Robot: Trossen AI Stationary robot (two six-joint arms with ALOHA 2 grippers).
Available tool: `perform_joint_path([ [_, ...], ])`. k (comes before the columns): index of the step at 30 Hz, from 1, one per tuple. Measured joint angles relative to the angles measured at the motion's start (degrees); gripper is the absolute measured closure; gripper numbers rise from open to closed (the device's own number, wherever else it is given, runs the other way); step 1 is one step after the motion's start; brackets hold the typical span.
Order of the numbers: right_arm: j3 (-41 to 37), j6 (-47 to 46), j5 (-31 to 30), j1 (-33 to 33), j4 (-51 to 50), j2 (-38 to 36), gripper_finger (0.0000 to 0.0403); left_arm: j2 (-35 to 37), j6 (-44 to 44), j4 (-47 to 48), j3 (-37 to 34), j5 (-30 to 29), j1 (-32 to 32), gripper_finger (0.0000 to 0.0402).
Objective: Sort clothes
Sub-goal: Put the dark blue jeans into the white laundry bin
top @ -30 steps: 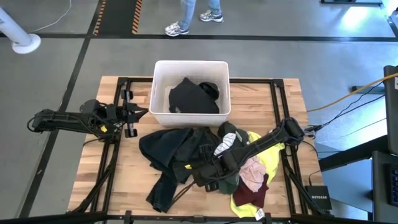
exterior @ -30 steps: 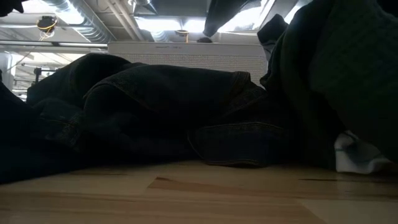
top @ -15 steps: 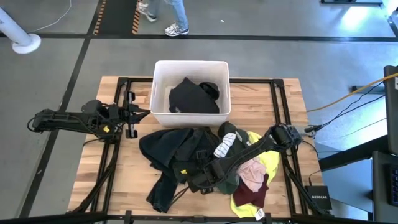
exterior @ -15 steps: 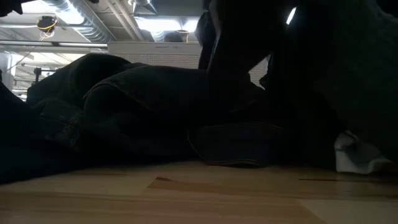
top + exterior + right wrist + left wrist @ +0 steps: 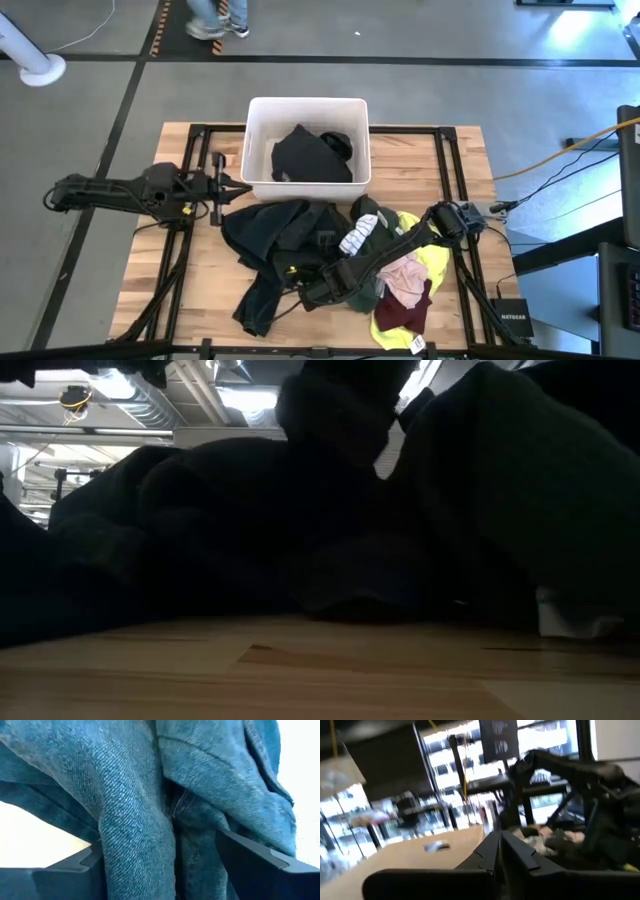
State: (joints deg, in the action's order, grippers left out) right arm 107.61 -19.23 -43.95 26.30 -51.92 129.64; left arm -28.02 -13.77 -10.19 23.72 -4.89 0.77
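The right pincer (image 5: 312, 290) sits wide open, fingers astride a fold of the dark denim garment (image 5: 265, 240) sprawled mid-desk, running from twelve toward seven o'clock, far nearer than the left pincer (image 5: 235, 185), shut, idle at nine.

A light wooden plank tabletop (image 5: 200, 280) carries a white rectangular plastic bin (image 5: 258, 150) at its far middle and, just in front of it, a heap of soft fabric clothes (image 5: 330, 260), dark denim towards the left, neon yellow, pale pink and maroon towards the right.
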Motion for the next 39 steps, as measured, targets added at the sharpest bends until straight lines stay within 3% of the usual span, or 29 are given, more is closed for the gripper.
perform_joint_path([
  [6,0.02,-1.6,1.6,-0.02,1.64,-0.02,0.0097,-3.43,0.49,14.68,7.38,-0.02,2.02,0.0389],
  [10,0.02,-3.36,2.5,-0.04,1.81,-0.02,0.0097,-3.8,1.97,17.57,9.6,-0.03,4.42,0.0389],
  [15,0.02,-3.69,2.52,-0.02,2.52,-0.02,0.0097,-3.87,10.2,26.05,12.92,0.04,7.96,0.0389],
  [22,0.02,-3.31,0.07,-0.04,3.59,-0.02,0.0097,-6.41,16.68,31.16,13.34,-3.0,8.34,0.0389],
  [31,3.38,8.83,-8.4,-0.25,5.83,-0.07,0.0097,-13.99,21.08,36.0,13.32,-3.05,8.34,0.0389],
  [39,3.41,17.14,-6.13,-3.03,9.91,-0.07,0.0097,-18.21,27.48,42.06,13.3,-4.02,8.34,0.0389],
])
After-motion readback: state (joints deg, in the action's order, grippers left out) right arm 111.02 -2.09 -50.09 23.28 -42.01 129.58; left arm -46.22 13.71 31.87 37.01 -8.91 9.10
